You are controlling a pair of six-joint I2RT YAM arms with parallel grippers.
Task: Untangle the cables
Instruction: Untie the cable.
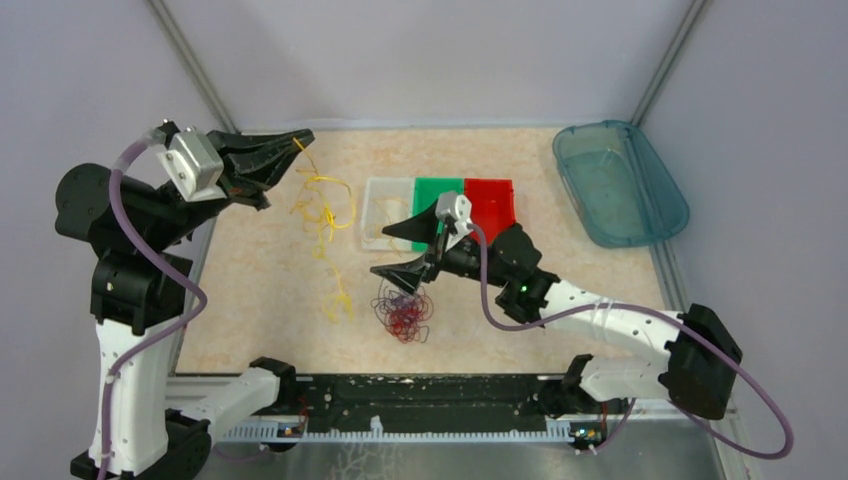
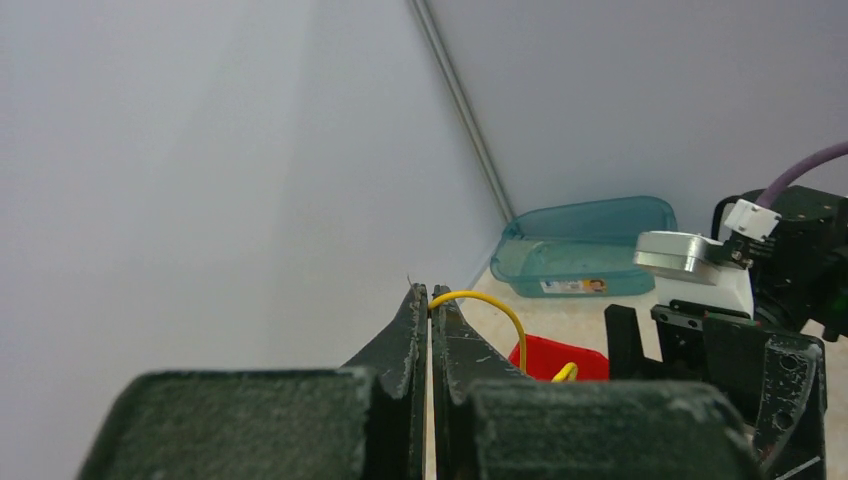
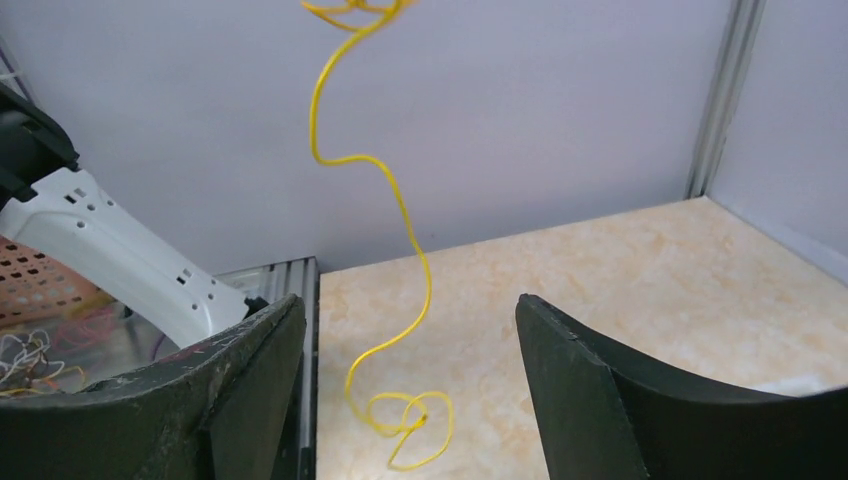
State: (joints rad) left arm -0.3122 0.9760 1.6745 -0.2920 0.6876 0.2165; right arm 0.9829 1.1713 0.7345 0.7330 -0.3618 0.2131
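Jaws: left pair (image 1: 300, 137) shut on the yellow cable (image 3: 418, 245), hoisted apart from the rest with its tail on the bench (image 1: 260, 290); right pair (image 1: 380, 252) gaping over the red and dark tangle (image 1: 402, 312), yet to be parted.

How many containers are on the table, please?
4. A clear tray, a green tray and a red tray stand side by side at mid-table; a teal bin sits in the far right corner. The right hand hides part of the row.
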